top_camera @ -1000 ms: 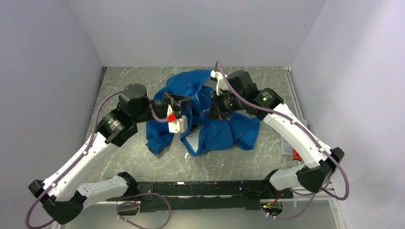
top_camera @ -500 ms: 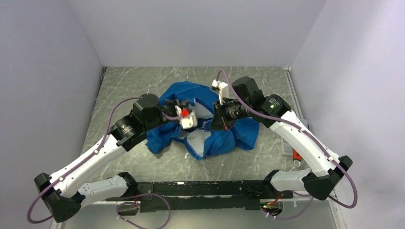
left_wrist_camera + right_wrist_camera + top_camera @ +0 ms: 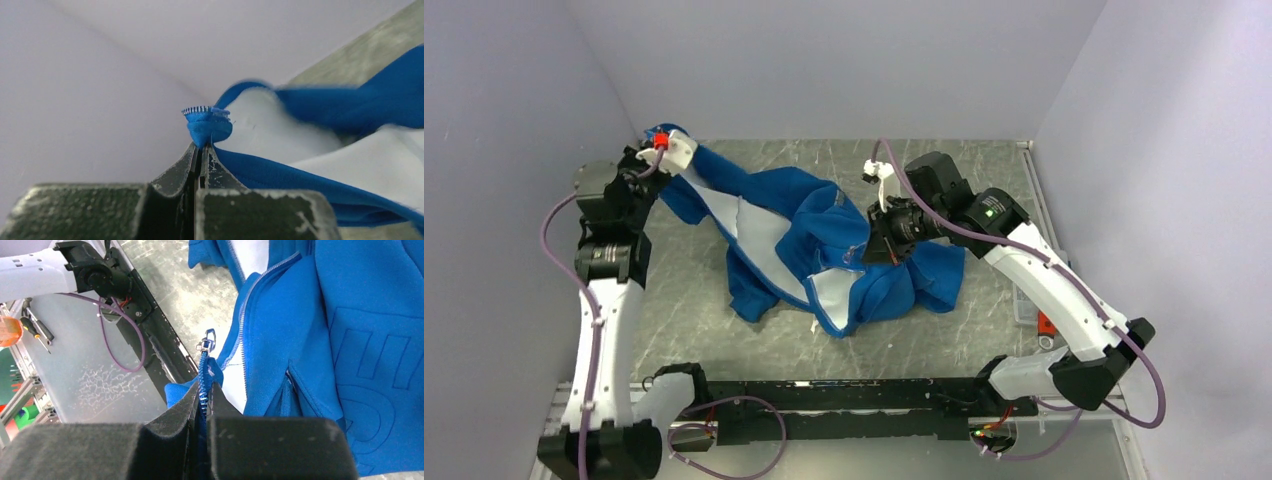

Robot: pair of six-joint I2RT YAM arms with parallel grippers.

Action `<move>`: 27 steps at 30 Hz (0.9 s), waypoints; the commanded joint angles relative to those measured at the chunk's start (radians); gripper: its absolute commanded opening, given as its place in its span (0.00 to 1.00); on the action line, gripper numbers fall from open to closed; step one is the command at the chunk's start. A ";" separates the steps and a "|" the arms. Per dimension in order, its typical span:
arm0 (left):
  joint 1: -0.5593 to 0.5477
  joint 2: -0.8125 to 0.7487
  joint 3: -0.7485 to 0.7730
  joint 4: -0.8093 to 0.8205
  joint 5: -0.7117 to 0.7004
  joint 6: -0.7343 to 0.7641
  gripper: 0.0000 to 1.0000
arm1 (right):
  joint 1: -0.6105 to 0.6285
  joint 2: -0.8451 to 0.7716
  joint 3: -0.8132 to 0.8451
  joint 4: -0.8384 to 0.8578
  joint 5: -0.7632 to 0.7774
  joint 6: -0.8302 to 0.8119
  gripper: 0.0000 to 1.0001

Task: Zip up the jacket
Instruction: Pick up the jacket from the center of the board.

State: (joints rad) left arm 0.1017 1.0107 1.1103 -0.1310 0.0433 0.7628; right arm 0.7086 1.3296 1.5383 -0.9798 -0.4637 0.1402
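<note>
**2 grippers hold the jacket, the zipper is not joined yet**

From the top: the jacket [image 3: 824, 250] lies open in the middle of the table [image 3: 694, 330]. It is blue outside and pale inside. One long flap is pulled tight, up and away to the far left corner. The left gripper [image 3: 660, 143] holds the end of that flap up off the table. The right gripper [image 3: 874, 248] is down at the middle of the jacket, on the other front edge. The 2 grippers are well apart.

From the left wrist: the left gripper [image 3: 201, 149] is pinched tight on a small blue tip of the jacket. A short row of zipper teeth [image 3: 197, 109] pokes out just above the fingers. I cannot tell if this is the top or the bottom end of the zipper.

From the right wrist: the right gripper [image 3: 204, 390] is squeezed tight on the blue zipper strip. The little metal zipper pull [image 3: 207, 342] sits just past the fingertips. Another line of silver teeth [image 3: 260, 285] runs up the open front edge beside it. The 2 sides are not joined.

I think this is the step of spreading the jacket out and getting each zipper side in a grip. No zipping has started. Next, the left side's bottom end has to come over to the slider and slip into it. That needs the 2 edges lined up neatly, with no twist in the flap. If the left gripper has the wrong end, it will have to take a new grip lower down.
</note>
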 commanded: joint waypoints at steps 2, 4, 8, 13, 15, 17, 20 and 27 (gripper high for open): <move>-0.019 -0.157 0.088 -0.179 0.546 -0.146 0.00 | 0.000 -0.091 -0.001 -0.015 0.036 -0.013 0.00; -0.062 -0.173 0.084 -0.282 0.687 -0.142 0.00 | 0.000 -0.099 -0.003 -0.023 0.036 -0.018 0.00; -0.252 -0.178 0.046 -0.400 0.709 -0.080 0.00 | 0.000 -0.091 -0.002 -0.026 0.006 -0.029 0.00; -0.515 -0.130 0.021 -0.409 0.600 0.017 0.00 | 0.003 -0.056 -0.007 0.008 -0.076 -0.039 0.00; -0.569 -0.110 0.018 -0.397 0.583 0.066 0.00 | 0.009 -0.033 0.003 0.014 -0.128 -0.048 0.00; -0.602 -0.105 -0.001 -0.358 0.557 0.105 0.00 | 0.024 -0.015 0.013 0.021 -0.170 -0.059 0.00; -0.649 -0.108 -0.028 -0.329 0.514 0.165 0.00 | 0.035 0.006 0.024 0.031 -0.237 -0.073 0.00; -0.715 -0.126 -0.063 -0.262 0.476 0.155 0.00 | 0.035 0.060 0.062 0.043 -0.286 -0.103 0.00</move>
State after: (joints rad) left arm -0.5831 0.9100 1.0378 -0.4801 0.5346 0.8959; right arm 0.7441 1.3811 1.5383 -1.0012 -0.6823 0.0673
